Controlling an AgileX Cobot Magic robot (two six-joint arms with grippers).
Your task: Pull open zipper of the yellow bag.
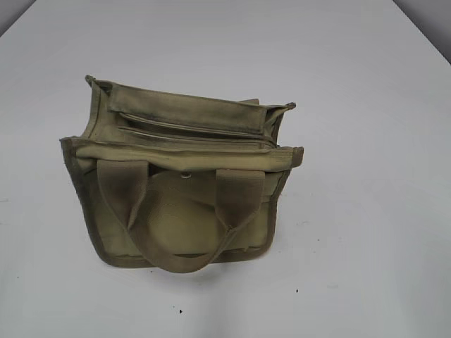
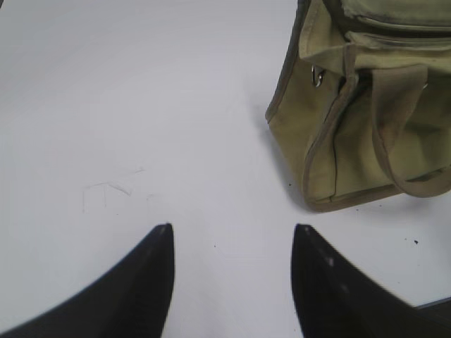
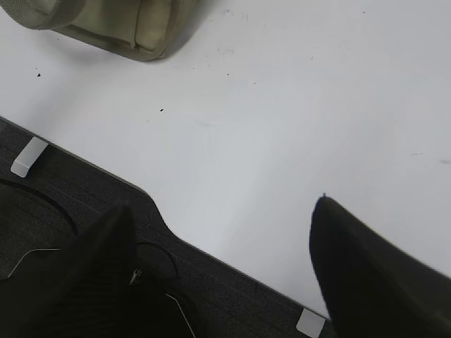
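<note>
zipper: long straight zip w/ pale khaki tape (image 1: 190, 128), runs across top of the bag, side to side. Looks closed along the length that shows. Silver pull tab not made out in any view; which end it sits at can't be told.
bag: small boxy olive-yellow canvas tote w/ darker brownish edge trim (image 1: 180, 176), standing upright on the table, mid-scene in ext. view. One wide webbing loop handle (image 1: 183, 225) flopped down over the bag's near face; small metal snap (image 1: 185, 174) on that face, just below top edge.
bag contents: can't tell, top is shut, nothing pokes out.
left gripper: black pointed-finger gripper (image 2: 232, 232), jaws apart, nothing between them. Well apart from bag, off its left side; bag's corner (image 2: 317, 141) shows upper right in the L wrist view, w/ a small metal ring (image 2: 318, 76) near the top.
right gripper: black gripper (image 3: 225, 218), jaws spread wide, empty. Well apart from bag, off its right side, over the table's near edge; only a bag corner (image 3: 106, 24) shows top left in the R wrist view.
table: plain white top (image 1: 366, 211), few dark specks; dark ribbed edge strip (image 3: 70, 190) under the R gripper.
stage: judged as the start, neither gripper at bag yet.
risks: bag is light, soft & unpinned, so pulling w/out the other gripper holding it would prob. drag or tip it rather than run the slider. Tab small & unseen, so a pinch could grab tape or fabric fold instead. Drooped handle could snag a finger coming in low.
</note>
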